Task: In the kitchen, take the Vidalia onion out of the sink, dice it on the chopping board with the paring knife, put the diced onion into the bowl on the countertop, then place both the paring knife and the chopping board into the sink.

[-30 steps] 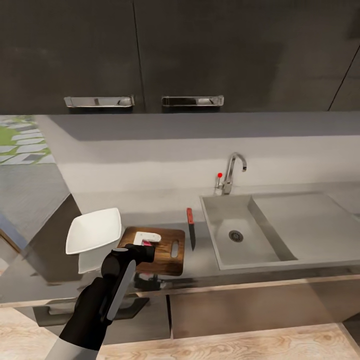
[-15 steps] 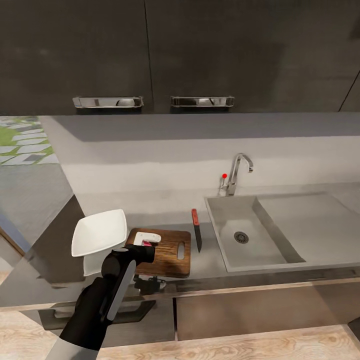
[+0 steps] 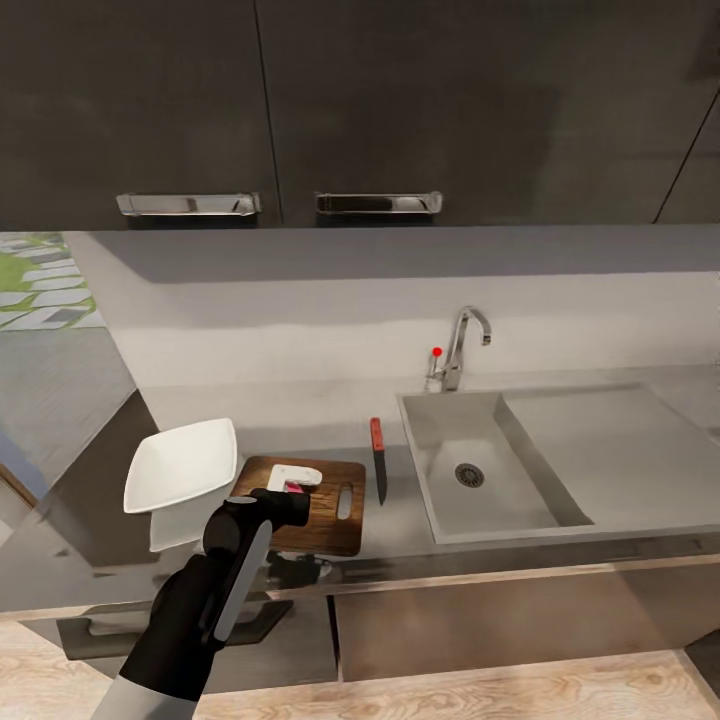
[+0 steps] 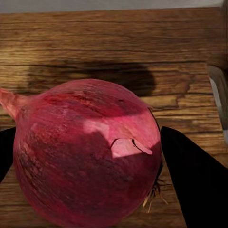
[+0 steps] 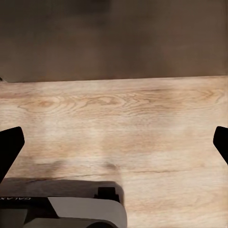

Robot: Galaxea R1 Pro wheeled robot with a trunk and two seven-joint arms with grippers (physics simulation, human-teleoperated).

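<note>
Left gripper [image 4: 85, 156] is clamped on the onion [image 4: 88, 152]; a dark finger [image 4: 194, 175] presses each side of it. Onion is pink-magenta with darker patches and dry root threads at one end. It sits over the wooden board [image 4: 114, 42], casting a shadow on the grain; whether it touches the wood, cannot tell.

Head view: the left arm reaches from the near edge of the table [image 3: 300, 415] onto the board [image 3: 330, 525], with a sliver of the onion [image 3: 294, 487] showing pink at the left gripper [image 3: 296, 480]. Board lies at the near edge, handle slot toward the sink [image 3: 480, 470]. White bowl [image 3: 180, 465] lies just beside the board, toward the table's left end. Knife [image 3: 379, 462] lies on the table between board and sink, red handle toward the back wall, blade toward the near edge, apart from both. Sink basin holds only its drain; tap [image 3: 462, 345] with red knob at the back edge.

Right gripper [image 5: 114, 147]: jaws wide apart, dark tips at the frame sides, over light wood floor [image 5: 118, 123].
</note>
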